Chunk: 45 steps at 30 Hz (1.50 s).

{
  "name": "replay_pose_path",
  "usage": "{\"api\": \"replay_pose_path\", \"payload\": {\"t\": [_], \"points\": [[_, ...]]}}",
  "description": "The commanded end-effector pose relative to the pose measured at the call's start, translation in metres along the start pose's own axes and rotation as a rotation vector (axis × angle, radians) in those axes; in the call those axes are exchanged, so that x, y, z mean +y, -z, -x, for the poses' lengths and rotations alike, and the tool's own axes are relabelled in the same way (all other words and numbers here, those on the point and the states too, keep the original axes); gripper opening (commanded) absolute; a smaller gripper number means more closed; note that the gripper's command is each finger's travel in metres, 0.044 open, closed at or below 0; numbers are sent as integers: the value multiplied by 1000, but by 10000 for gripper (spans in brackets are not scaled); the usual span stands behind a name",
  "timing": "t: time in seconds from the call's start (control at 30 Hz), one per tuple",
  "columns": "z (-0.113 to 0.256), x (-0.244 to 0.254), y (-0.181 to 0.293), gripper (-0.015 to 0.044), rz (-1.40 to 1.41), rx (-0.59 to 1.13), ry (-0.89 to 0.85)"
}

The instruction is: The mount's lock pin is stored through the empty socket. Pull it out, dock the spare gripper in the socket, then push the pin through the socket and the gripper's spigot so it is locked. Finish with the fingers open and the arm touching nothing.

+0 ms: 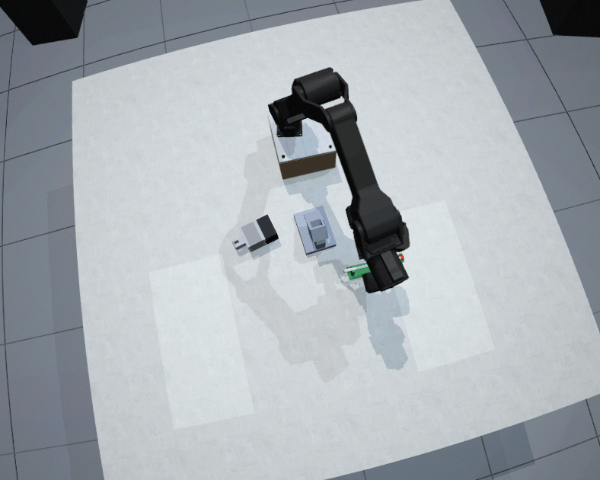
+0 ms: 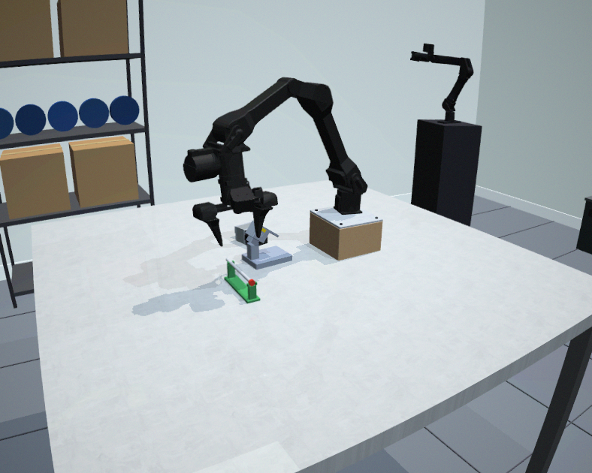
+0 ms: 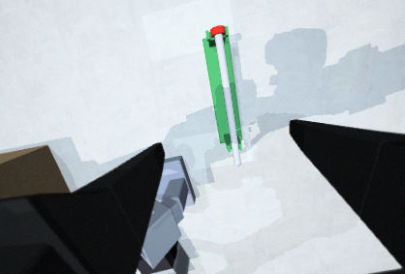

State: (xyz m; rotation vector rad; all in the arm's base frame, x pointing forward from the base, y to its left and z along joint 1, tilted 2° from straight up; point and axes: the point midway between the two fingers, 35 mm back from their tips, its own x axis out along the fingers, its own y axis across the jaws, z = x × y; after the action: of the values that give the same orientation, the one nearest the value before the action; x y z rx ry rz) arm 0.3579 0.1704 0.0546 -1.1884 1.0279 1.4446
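The lock pin, a white rod (image 1: 354, 268) (image 2: 240, 272) (image 3: 225, 72) with a red head, lies along the top of the green rack (image 2: 237, 288) (image 3: 212, 67), resting in its two uprights. The grey mount socket (image 1: 317, 235) (image 3: 162, 233) is tilted on its base plate (image 1: 301, 222) (image 2: 278, 254); no pin is through it. The spare gripper (image 1: 253, 235) lies on the table on the far side of the mount from the rack, spigot pointing away from the mount. My gripper (image 2: 240, 240) (image 3: 225, 137) is open and empty above the rack, clear of the pin. Its fingers are hidden in the top view.
The arm's box base (image 1: 307, 166) (image 2: 360, 242) (image 3: 31, 173) stands behind the mount. The mount is close beside the rack, near one of my fingers in the wrist view. The table (image 1: 150, 155) (image 2: 336, 356) carries pale rectangular patches on both sides in the top view.
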Motion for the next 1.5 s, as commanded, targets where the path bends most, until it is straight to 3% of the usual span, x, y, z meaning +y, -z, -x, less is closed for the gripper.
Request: {"api": "replay_pose_path", "payload": {"t": [0.0,0.33,0.47,0.73,1.0,1.33,1.47], "points": [[0,0,0,440,0,0,-2],[58,3,-7,440,0,0,0],[53,2,1,440,-80,13,16],[57,26,93,440,-993,116,226],[55,76,174,440,-1901,93,533],[46,138,233,440,-2690,-98,921],[45,143,236,440,-2739,-119,951]]}}
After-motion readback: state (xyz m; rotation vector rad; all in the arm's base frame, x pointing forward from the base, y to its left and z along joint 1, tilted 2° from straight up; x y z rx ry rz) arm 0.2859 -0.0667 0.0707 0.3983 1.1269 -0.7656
